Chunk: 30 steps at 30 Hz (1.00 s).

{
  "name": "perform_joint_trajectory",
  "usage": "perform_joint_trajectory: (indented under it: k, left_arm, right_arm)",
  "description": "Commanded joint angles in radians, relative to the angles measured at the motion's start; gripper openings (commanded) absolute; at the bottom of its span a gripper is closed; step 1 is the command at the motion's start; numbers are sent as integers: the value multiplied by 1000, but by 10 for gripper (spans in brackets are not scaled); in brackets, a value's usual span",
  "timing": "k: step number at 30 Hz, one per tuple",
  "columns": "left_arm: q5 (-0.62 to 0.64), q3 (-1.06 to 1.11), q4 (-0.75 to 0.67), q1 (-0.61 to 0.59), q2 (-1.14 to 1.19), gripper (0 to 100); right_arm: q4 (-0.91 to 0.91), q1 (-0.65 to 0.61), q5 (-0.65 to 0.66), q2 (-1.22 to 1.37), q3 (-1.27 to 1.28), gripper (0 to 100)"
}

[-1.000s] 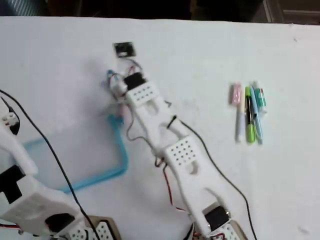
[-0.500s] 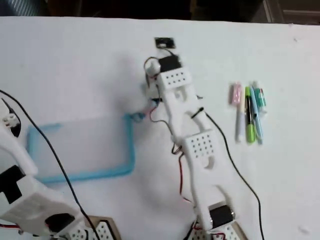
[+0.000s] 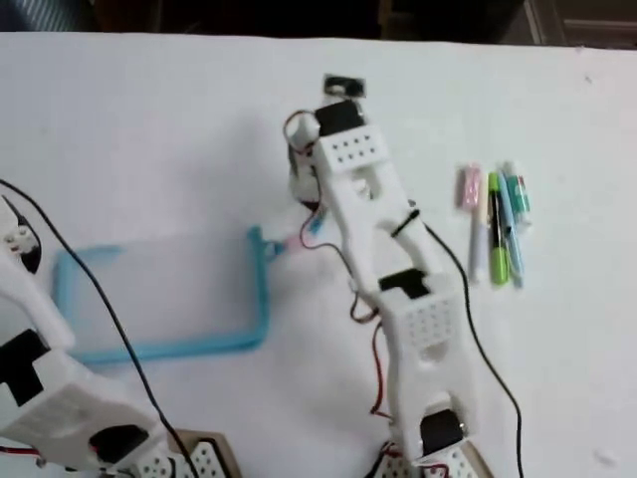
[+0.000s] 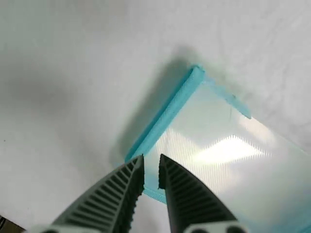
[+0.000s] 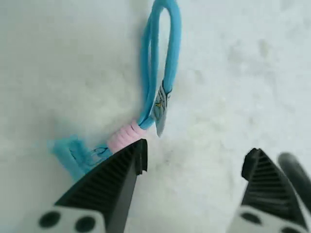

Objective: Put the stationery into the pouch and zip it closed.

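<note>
- Table (image 3: pixel 149 119): white surface carrying everything, with a dark background beyond its far edge.
- Right arm (image 3: pixel 423 319): reaches from the near edge to the middle of the table. In the high view its own body hides the fingers beneath it.
- Left arm (image 3: pixel 60 408): at the near left corner, cut off by the frame. The arm and its black cable (image 3: pixel 100 299) cross the pouch's near left part.
- Pouch (image 3: pixel 159 294): clear with a blue border, lying flat to the left of the right arm. Its long axis runs across the table, with the pull end toward the stationery. Whether its mouth is open cannot be told.
- Stationery (image 3: pixel 495 224): several pens side by side at the right, well apart from the pouch, long axes running near to far. The kind of each is hard to make out.
- Right gripper (image 5: pixel 194 155): spread wide and empty, over the pull cord (image 5: pixel 173 48), a blue loop with a pink bead lying on the table.
- Left gripper (image 4: pixel 150 162): fingers almost together with a thin gap, holding nothing, above a pouch corner.
</note>
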Motion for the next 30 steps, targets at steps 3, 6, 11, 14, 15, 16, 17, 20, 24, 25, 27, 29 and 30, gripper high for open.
perform_joint_trajectory:
  k: [3, 6, 11, 14, 15, 16, 17, 20, 24, 25, 27, 29, 30]
  left_arm:
    - [6, -5, 3, 12, -42, 81]
    - [6, -5, 5, 12, -44, 80]
    - [6, -2, 32, 5, -58, 80]
    - [6, 41, 25, 5, -64, 80]
    - [6, 54, 21, 5, -64, 80]
    - [6, 64, 21, 5, -67, 80]
    - [6, 77, 18, 5, -67, 80]
    - [6, 89, 18, 5, -67, 80]
    - [6, 84, 20, 5, -67, 80]
    - [6, 83, 21, 5, -67, 80]
    - [6, 83, 25, 5, -67, 80]
    - [6, 83, 25, 5, -67, 80]
    - [6, 83, 25, 5, -67, 80]
  right_arm:
    - [16, -59, -245, -165, 120, 265]
    - [13, -93, -313, -168, 178, 279]
    - [-53, -102, -446, -108, 216, 298]
    - [-74, -105, -482, -25, 207, 298]
    - [-85, -107, -489, 1, 195, 298]
    - [-94, -105, -496, 25, 183, 298]
    - [-104, -105, -496, 50, 166, 298]
    - [-114, -105, -506, 120, 100, 298]
    - [-82, -105, -535, 185, -9, 298]
    - [-64, -107, -535, 186, -38, 298]
    - [-15, -113, -535, 186, -98, 298]
    - [19, -120, -528, 180, -157, 298]
    - [16, -119, -528, 174, -169, 298]
